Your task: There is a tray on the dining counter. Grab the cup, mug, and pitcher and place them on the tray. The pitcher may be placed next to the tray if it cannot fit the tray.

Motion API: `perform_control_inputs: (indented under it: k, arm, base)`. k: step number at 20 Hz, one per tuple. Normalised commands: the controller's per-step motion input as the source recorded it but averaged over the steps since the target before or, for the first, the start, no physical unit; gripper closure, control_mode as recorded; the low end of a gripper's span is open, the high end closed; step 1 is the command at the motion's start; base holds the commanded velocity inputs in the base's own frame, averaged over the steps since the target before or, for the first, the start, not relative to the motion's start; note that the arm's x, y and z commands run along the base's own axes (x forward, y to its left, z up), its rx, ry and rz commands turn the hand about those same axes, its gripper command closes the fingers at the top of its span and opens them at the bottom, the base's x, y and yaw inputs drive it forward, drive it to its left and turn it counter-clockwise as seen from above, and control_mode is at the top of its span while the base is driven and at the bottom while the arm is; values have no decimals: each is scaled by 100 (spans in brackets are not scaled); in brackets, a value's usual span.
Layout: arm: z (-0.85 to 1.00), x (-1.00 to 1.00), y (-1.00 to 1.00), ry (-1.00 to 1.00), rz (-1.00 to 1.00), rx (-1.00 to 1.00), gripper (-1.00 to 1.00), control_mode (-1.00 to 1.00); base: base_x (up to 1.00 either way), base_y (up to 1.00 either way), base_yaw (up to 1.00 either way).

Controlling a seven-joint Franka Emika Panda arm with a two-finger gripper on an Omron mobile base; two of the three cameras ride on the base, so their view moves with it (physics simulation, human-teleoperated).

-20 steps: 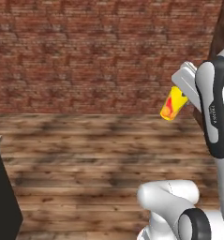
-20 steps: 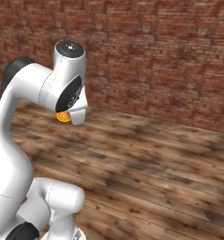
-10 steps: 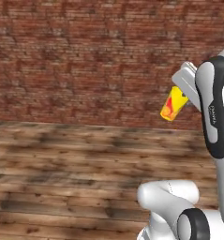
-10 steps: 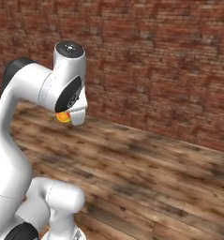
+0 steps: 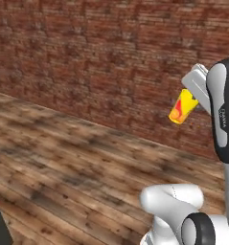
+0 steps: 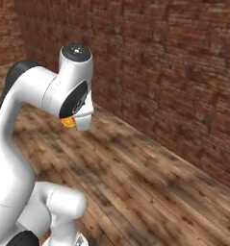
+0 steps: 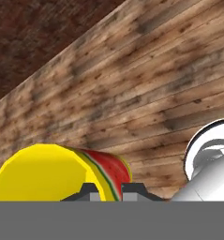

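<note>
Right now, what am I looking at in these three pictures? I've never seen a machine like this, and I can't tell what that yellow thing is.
It's a white robot arm on a base that drives, in a computer-rendered room. Two cameras sit on the base behind the arm, one to its left, one to its right. Both look over it at a wooden plank floor and a red brick wall. The third camera sits on the hand and looks along the gripper. The yellow thing is the cup, yellow with a red and green pattern outside. The gripper is shut on its rim, one finger inside and one outside, and holds it in the air, tilted.
</note>
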Motion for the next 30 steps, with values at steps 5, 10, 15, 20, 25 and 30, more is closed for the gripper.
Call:
perform_control_inputs:
  k: [5, 10, 15, 20, 25, 30]
  arm:
    - [0, 0, 0, 0, 0, 0, 100, 100]
    - [0, 0, 0, 0, 0, 0, 100, 100]
    - [0, 0, 0, 0, 0, 0, 100, 100]
    - [0, 0, 0, 0, 0, 0, 100, 100]
    - [0, 0, 0, 0, 0, 0, 100, 100]
    - [0, 0, 0, 0, 0, 0, 100, 100]
  base:
    - [86, -67, 79]
    - [88, -66, 78]
    - [88, -73, 75]
    - [84, -77, 72]
    - [79, -87, 69]
    - [92, -95, 62]
